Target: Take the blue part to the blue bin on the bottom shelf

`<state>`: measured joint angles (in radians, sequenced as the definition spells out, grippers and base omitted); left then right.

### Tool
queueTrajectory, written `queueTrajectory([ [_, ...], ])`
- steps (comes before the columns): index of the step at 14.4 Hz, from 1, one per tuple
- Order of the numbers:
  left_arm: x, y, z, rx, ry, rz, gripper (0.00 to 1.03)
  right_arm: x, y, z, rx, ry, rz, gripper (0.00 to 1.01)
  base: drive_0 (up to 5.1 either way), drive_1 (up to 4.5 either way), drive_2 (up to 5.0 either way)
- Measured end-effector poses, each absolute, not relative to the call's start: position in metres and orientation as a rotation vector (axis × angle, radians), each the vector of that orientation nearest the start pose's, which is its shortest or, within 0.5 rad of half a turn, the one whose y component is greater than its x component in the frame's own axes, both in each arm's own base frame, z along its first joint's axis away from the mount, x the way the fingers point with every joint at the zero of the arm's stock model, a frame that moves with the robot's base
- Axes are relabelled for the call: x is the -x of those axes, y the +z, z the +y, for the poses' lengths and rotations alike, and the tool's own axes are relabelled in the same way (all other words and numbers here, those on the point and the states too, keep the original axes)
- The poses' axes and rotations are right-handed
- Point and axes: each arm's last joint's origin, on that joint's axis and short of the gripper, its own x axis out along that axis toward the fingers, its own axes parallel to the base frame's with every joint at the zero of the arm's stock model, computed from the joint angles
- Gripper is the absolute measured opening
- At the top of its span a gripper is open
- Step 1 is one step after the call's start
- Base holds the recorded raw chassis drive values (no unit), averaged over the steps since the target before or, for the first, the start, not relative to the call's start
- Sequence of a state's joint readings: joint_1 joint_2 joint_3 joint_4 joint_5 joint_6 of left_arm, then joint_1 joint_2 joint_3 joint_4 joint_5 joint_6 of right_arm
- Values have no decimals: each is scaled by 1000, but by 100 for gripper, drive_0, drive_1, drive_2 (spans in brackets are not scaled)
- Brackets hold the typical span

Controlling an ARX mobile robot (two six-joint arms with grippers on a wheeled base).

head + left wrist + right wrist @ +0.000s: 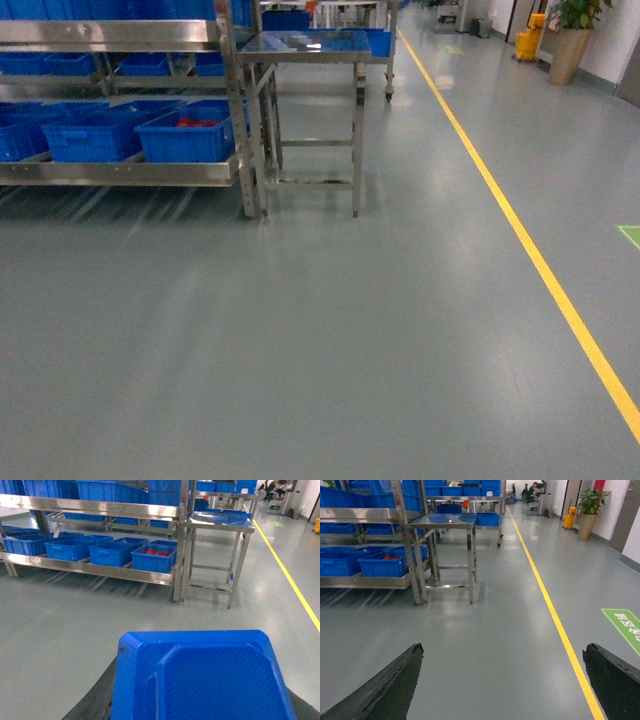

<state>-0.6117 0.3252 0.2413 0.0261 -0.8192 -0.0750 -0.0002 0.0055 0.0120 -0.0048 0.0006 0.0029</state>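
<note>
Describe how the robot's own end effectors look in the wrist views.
In the right wrist view, the right end effector shows two black, wedge-shaped fingers with rough, worn edges, set wide apart at the bottom corners. In the left wrist view, the left end effector shows only black finger edges around a blue part. No cables or markings are visible.

The grey floor (330,340) carries a steel rack and, just beside it on the right, a small steel table whose tabletop (300,42) is shiny. On the bottom shelf (120,172) of the rack several blue crates stand in a row, and the rightmost crate (190,135) shows red packets inside. A yellow line (530,250) runs along the floor at the right.
</note>
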Motion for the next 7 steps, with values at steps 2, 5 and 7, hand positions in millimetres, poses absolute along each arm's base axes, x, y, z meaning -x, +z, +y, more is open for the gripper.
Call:
queueTrajectory([
  [2, -99, 222, -44, 36, 209, 36, 43, -97, 167, 0, -3, -1, 0, 98, 2, 425, -420],
  [5, -99, 222, -44, 39, 209, 34, 43, -97, 167, 0, -3, -1, -4, 98, 1, 422, -420],
  [7, -99, 222, -44, 38, 209, 35, 43, -97, 167, 0, -3, 0, -3, 98, 1, 422, -420],
])
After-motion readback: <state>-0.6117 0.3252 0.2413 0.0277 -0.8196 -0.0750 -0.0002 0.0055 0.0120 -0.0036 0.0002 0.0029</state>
